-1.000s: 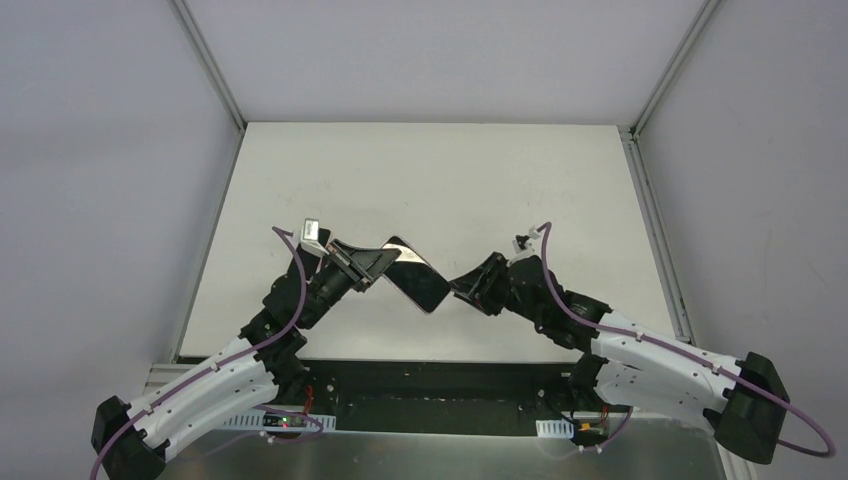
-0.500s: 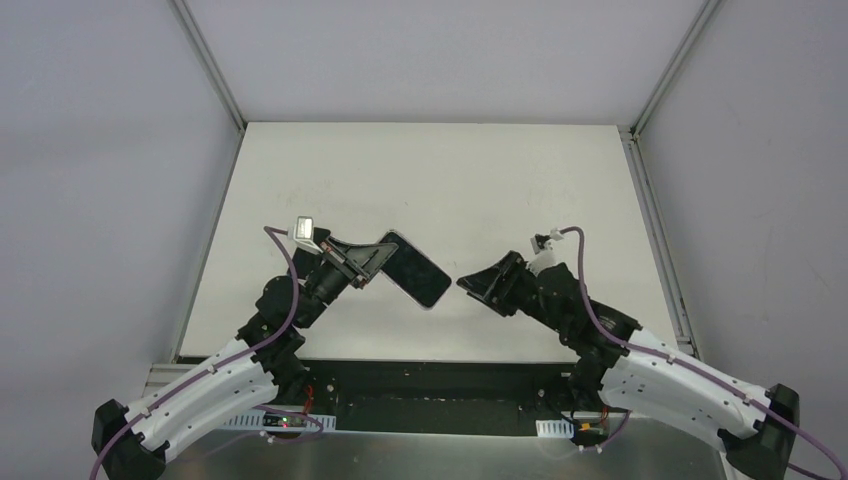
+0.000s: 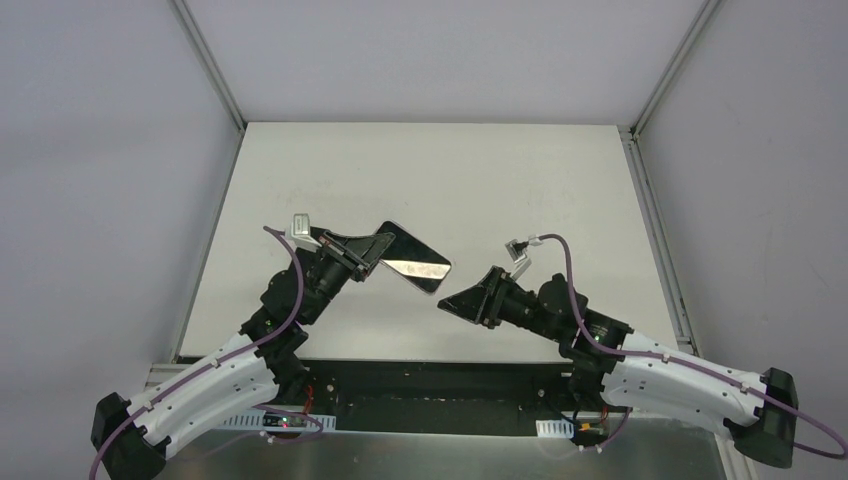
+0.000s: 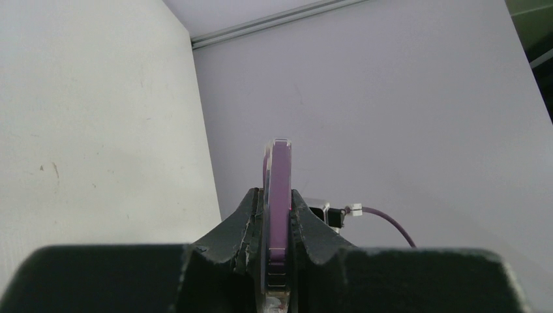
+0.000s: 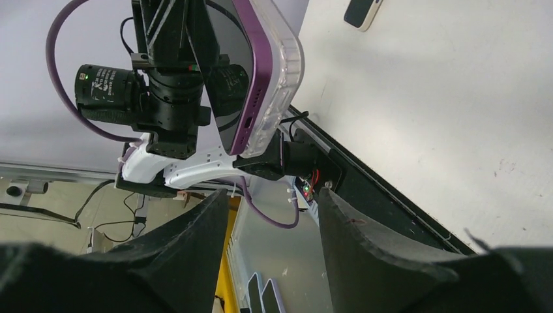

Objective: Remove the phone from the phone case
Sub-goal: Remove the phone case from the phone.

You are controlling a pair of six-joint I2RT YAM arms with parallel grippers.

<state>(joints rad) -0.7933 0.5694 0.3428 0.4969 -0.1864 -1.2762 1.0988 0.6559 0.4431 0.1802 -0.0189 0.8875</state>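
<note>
Purple phone (image 5: 255,98) in clear case (image 5: 287,65) (left tool (image 4: 277,218) clamps both); right tool (image 5: 274,203) parted

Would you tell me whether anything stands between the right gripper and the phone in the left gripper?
Nothing visible does. The open right gripper faces the free end of the phone, inside its clear case, with only air between; the left gripper clamps the other end.

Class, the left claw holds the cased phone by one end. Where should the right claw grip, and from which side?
Probably its free end, from the right: the left claw pinches the other end of the cased phone, leaving this one jutting toward the right claw.
</note>
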